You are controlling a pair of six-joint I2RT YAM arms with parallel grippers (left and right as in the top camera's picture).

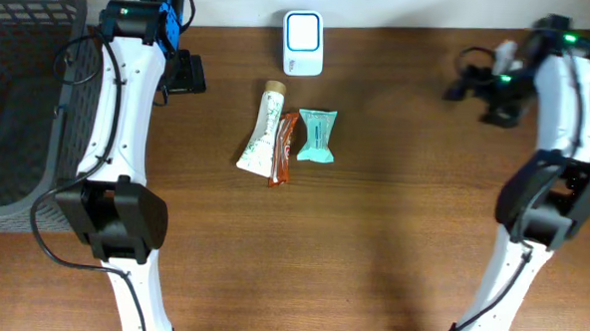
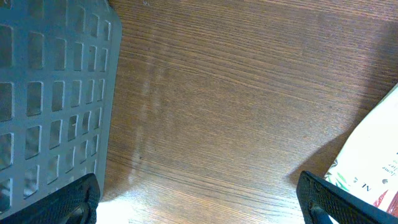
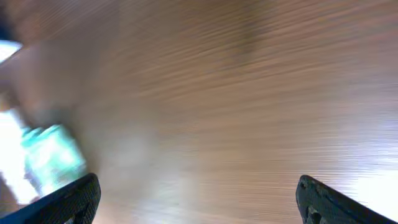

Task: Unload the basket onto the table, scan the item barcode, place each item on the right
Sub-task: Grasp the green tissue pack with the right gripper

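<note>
Our left gripper (image 1: 186,73) hung spread wide and empty beside the basket (image 1: 19,94) at the table's (image 1: 392,220) left edge. Our right gripper (image 3: 199,202) was equally released near the right edge. The tube (image 1: 261,129), brown stick (image 1: 284,150) and teal packet (image 1: 316,136) lay mid-table near the scanner (image 1: 303,43) at the far edge, which we judged was for a short carry.

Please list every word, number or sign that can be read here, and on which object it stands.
Nothing can be quoted.
white tube: printed, too small; left wrist view shows only blurred fragments.
teal packet: print too small.
brown sachet: print too small.
white scanner: no text seen.
</note>
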